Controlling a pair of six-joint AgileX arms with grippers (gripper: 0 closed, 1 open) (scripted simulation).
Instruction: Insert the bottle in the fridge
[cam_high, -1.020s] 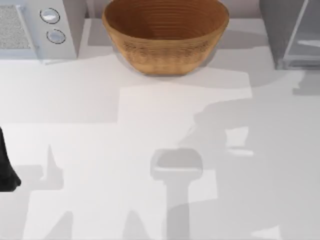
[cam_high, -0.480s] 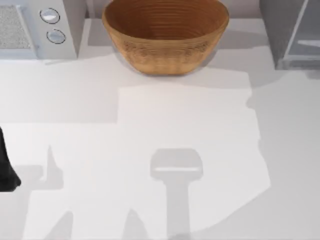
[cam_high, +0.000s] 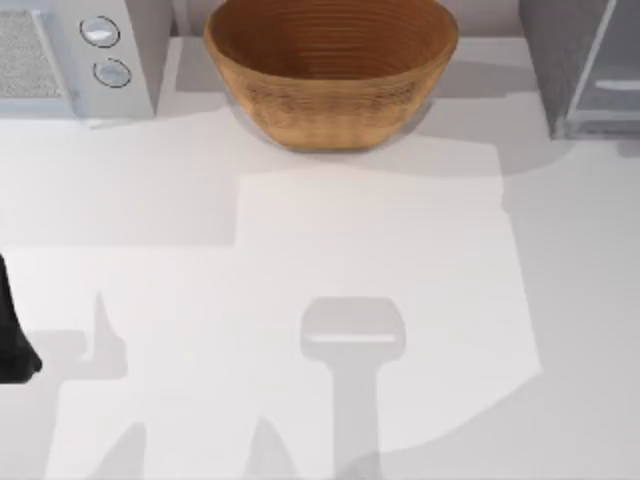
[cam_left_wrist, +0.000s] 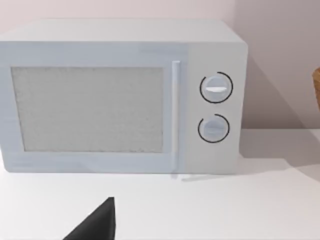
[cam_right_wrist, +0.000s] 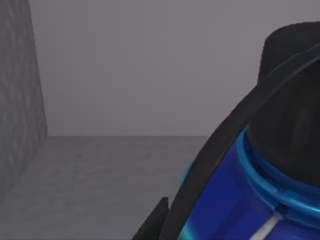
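bottle (cam_right_wrist: 240, 200) sits very close to the right wrist camera, its blue shoulder and black cap up against a dark curved finger (cam_right_wrist: 210, 170) of the right gripper. the finger lies against the bottle's side, so the gripper looks to be pinching it, though its other finger is hidden. behind the bottle are plain grey walls and a grey floor, which reads as the inside of the fridge (cam_high: 585, 70).

from above, the fridge stands at the table's far right corner, with a pale glassy panel. a woven basket (cam_high: 330, 70) sits at the far middle, and a microwave (cam_high: 70, 55) with 2 round knobs at the far left.

the left arm (cam_high: 12, 330) is parked at the table's left edge, facing the microwave. a dark fingertip (cam_left_wrist: 97, 225) shows in its wrist view, and i cannot tell how its fingers stand.

judged from this, the bottle is already carried into the fridge. what is left is to set it on the floor, let go, and draw the arm out.
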